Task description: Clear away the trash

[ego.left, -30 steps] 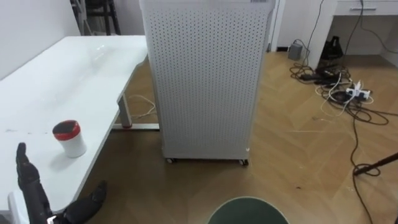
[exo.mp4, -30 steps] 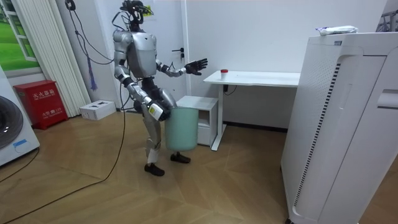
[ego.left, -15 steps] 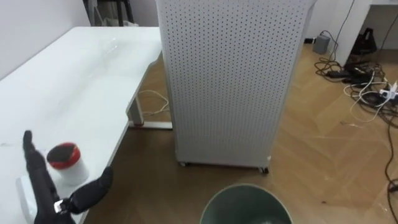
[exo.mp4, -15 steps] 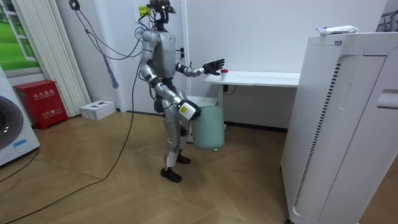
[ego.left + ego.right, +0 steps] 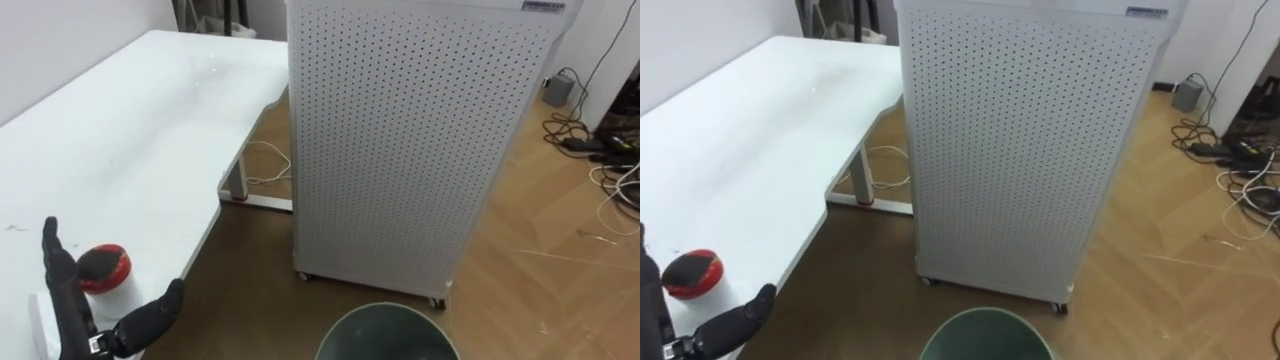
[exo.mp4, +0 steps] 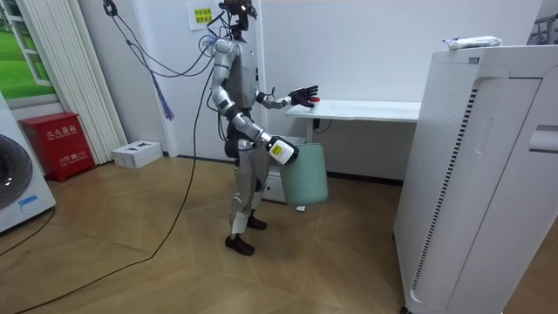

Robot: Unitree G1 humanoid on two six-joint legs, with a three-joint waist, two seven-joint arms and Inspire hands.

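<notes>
- Left hand point(image 5: 72, 315) over desk point(image 5: 150, 130) edge — fingers straight, spread, holding nothing.
- Red-lidded cup point(image 5: 103, 270) on desk, just behind that hand.
- Right hand point(image 6: 281, 152) against green bin point(image 6: 307, 174); state of its fingers — cannot tell.

Silver-grey humanoid with black hands

The left hand point(image 5: 82, 326) is matte black with slim fingers point(image 5: 58, 276) and a small white tag just behind them. The torso is silver-grey, the head dark, the feet black, and ropes rise from the shoulders.
</notes>
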